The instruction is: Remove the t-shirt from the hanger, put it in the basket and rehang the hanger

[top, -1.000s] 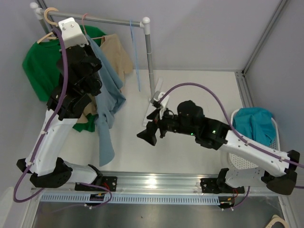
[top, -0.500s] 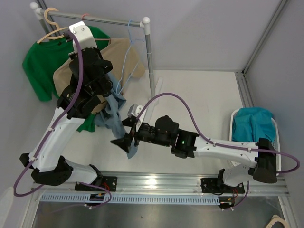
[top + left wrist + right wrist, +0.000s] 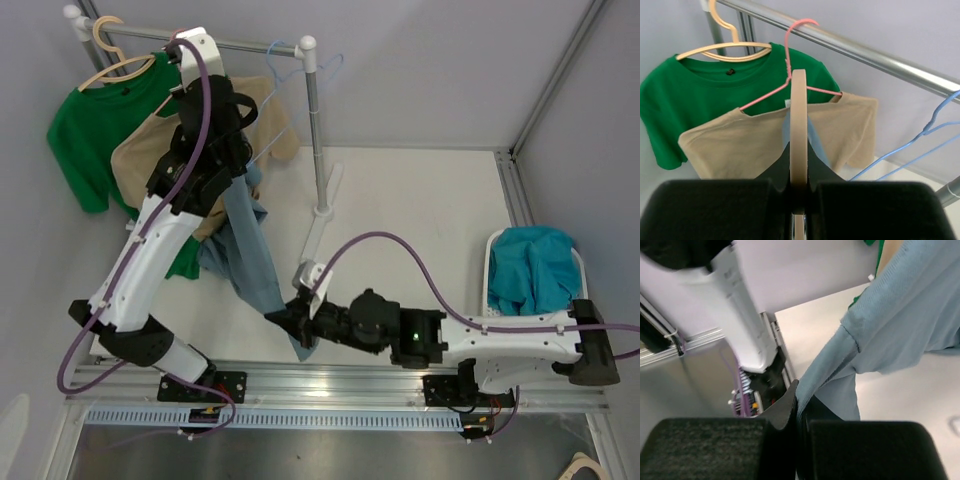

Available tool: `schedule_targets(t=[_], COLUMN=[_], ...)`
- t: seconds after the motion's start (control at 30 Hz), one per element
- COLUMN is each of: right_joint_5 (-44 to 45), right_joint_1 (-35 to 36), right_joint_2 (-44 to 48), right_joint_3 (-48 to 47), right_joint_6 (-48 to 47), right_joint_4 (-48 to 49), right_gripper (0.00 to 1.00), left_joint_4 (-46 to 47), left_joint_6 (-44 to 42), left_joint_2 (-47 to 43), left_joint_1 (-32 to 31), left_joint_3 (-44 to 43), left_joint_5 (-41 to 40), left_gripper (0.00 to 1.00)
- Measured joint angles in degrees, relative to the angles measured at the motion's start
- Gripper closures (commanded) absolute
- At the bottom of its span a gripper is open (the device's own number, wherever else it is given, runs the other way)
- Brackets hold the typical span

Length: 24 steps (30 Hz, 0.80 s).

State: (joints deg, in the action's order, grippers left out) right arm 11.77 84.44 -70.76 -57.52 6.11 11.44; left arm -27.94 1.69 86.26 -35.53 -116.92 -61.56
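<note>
Claws pinching a wooden hanger and the blue t-shirt.
The right claw (image 3: 298, 325) is squeezed tight on the bottom edge of the blue t-shirt (image 3: 250, 250), low down near the front edge of the table (image 3: 420, 220). The left claw (image 3: 798, 167) is clamped on a wooden hanger (image 3: 798, 110) up by the rail (image 3: 250, 43), and the top of the blue t-shirt is up there with it. The shirt is pulled long and thin. Its long way slants from the left claw by the rail down to the right claw at the front. Close behind it hang a tan t-shirt (image 3: 150, 150) on a pink wire hanger (image 3: 788, 60) and a green t-shirt (image 3: 85, 130), crowding it. A blue wire hanger (image 3: 290, 55) sits on the rail beside the post (image 3: 315, 130). Well off to the right is a white basket (image 3: 583, 268) with a teal cloth (image 3: 530, 265) inside.
</note>
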Motion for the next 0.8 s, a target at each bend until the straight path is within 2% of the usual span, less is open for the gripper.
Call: schedule_targets(t=[0.17, 0.27, 0.43, 0.5, 0.6, 0.7, 0.8], right_joint_5=[10.73, 14.49, 13.27, 11.17, 7.63, 4.48, 3.34], right_joint_1=[11.19, 12.59, 5.6, 1.62, -4.42, -10.51, -15.32], right_joint_2=[2.78, 0.42, -5.03, -5.92, -7.54, -9.05, -11.04], right_joint_3=[6.75, 12.11, 13.86, 12.57, 7.76, 1.88, -3.54], right_joint_6=[4.44, 7.58, 9.27, 8.83, 7.58, 6.58, 5.88], right_joint_4=[0.42, 0.81, 0.31, -0.46, -1.86, -2.64, -4.13], right_gripper=[1.0, 1.0, 1.0, 1.0, 1.0, 1.0, 1.0], left_joint_4=[-4.04, -7.56, -15.45, -19.85, -24.11, -27.52, -31.41], left_joint_6=[1.38, 2.97, 8.52, 11.96, 16.24, 18.49, 20.46], left_joint_2=[5.22, 6.75, 4.81, 2.25, -7.28, -18.6, -27.89], left_joint_1=[2.89, 3.61, 3.72, 3.78, 2.4, -3.15, -7.76], left_joint_3=[-4.04, -6.54, -8.7, -8.72, -0.63, 8.74, 14.51], left_joint_5=[3.85, 6.38, 13.4, 18.51, 26.49, 31.78, 34.93], left_gripper=[0.99, 0.99, 0.99, 0.99, 0.99, 0.99, 0.99])
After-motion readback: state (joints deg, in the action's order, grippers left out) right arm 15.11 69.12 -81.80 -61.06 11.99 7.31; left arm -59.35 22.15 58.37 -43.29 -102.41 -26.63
